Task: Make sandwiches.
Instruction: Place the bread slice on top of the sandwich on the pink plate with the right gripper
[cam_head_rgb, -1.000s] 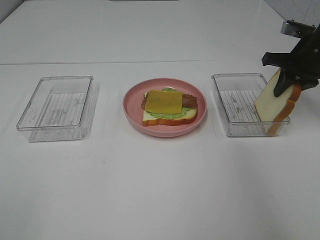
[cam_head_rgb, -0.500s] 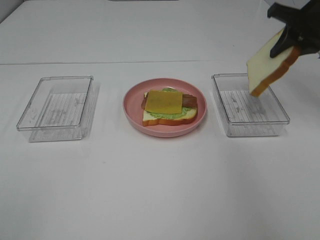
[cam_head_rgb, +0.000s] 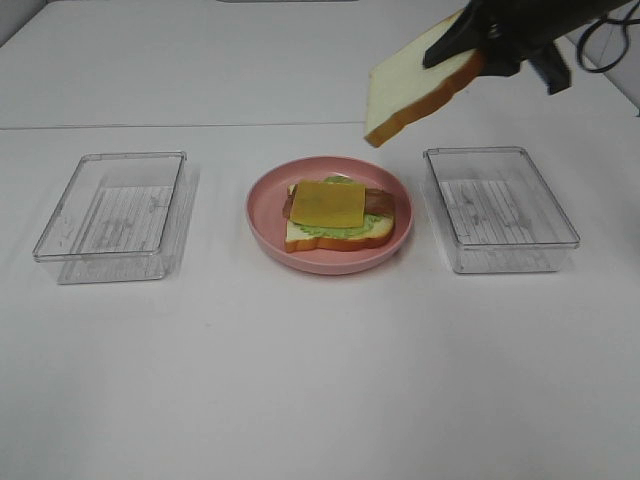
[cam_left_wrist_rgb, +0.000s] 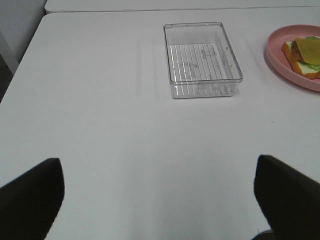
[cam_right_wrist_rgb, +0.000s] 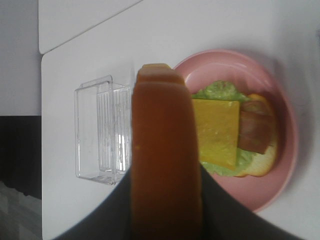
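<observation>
Here, the open sandwich stack sits on the pink plate at the middle of the table: bottom bread slice with orange-brown crust, green lettuce poking out at the edges, brown bacon showing at the right side, yellow cheese slice on top. No upper slice on it yet.

The top bread slice is up in the air, tilted, white face toward the camera, crust along its lower edge. It hangs above and behind the plate's right side, between plate and right tray, touching neither. The right tool has it pinched at the upper right corner, jaws closed on the slice. In the right wrist view the crust edge fills the centre, with the plate and stack below it and a clear tray beyond.

Right clear tray sits just right of the plate, nothing in it. Left clear tray sits well left of the plate, also holding nothing; the left wrist view shows this tray with the plate's rim at the edge of view.

Left tool is not in the high view; in its wrist view its two dark fingertips stand wide apart over bare table, holding nothing.
</observation>
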